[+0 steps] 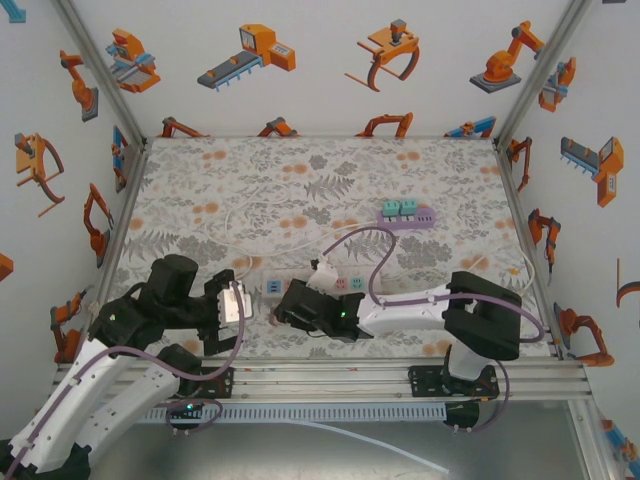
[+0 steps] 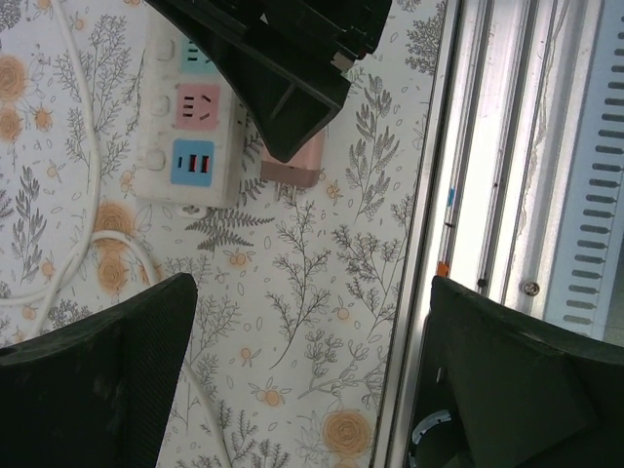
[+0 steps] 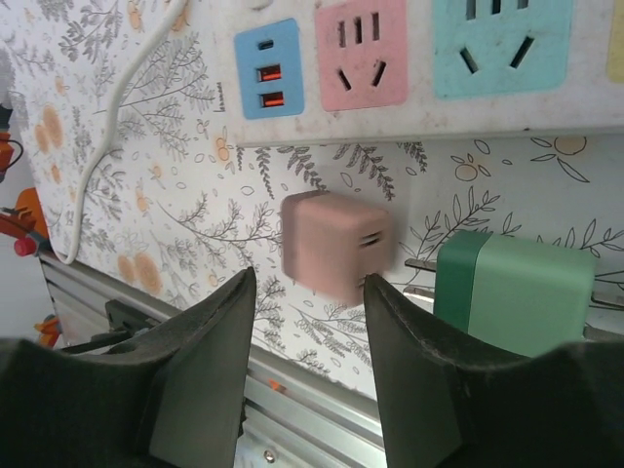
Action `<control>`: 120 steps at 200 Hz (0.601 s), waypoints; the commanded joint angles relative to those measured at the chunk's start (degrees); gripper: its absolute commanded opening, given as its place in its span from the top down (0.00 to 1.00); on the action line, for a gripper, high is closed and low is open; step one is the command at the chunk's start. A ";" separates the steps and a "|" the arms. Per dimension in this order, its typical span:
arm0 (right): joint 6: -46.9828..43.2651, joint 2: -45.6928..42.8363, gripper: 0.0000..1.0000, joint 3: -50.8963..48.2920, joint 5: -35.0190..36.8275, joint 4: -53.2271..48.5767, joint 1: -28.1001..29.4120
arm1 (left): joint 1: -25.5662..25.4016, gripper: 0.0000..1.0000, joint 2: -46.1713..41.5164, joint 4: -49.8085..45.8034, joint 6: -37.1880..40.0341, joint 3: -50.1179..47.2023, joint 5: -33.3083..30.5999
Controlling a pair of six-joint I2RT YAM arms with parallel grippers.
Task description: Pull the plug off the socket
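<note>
- Progress: the pink plug (image 3: 336,244) is out. It lies on the floral table cover (image 3: 175,195) just beside the long near edge of the white power strip (image 3: 409,68), close to but apart from its pink socket (image 3: 361,54).
- The USB, pink and teal faces of the strip in the right wrist view are all empty, so I judge the pull itself done.
- A green plug (image 3: 517,292) also lies off the strip, on the same near side and next to the pink one, with its prongs bare.
- Remaining, by my reading: let go cleanly and back the arm away from the strip.
- The right gripper (image 3: 310,292) is parted narrowly, its gap a little wider than the pink plug, which sits between the fingertips.
- There is daylight at the left finger. Contact at the right finger cannot be told, because the plug is blurred. No clamp is evident.
- The left gripper (image 2: 312,283) is spread wide and holds nothing. It hovers over bare cover on the strip's near side, towards the aluminium rail (image 2: 487,146).
</note>
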 commanded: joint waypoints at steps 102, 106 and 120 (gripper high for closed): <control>-30.85 -19.74 0.43 -0.81 26.14 -15.00 -5.30 | -0.29 0.03 -4.99 26.25 -30.10 -5.90 -6.93; -32.45 -20.68 0.43 -1.11 26.07 -15.20 -6.65 | -0.33 0.03 -4.77 27.50 -31.64 -6.28 -7.67; -37.38 -23.82 0.42 -2.04 23.89 -15.56 -12.29 | -0.30 0.03 -3.36 30.93 -36.76 -6.83 -11.55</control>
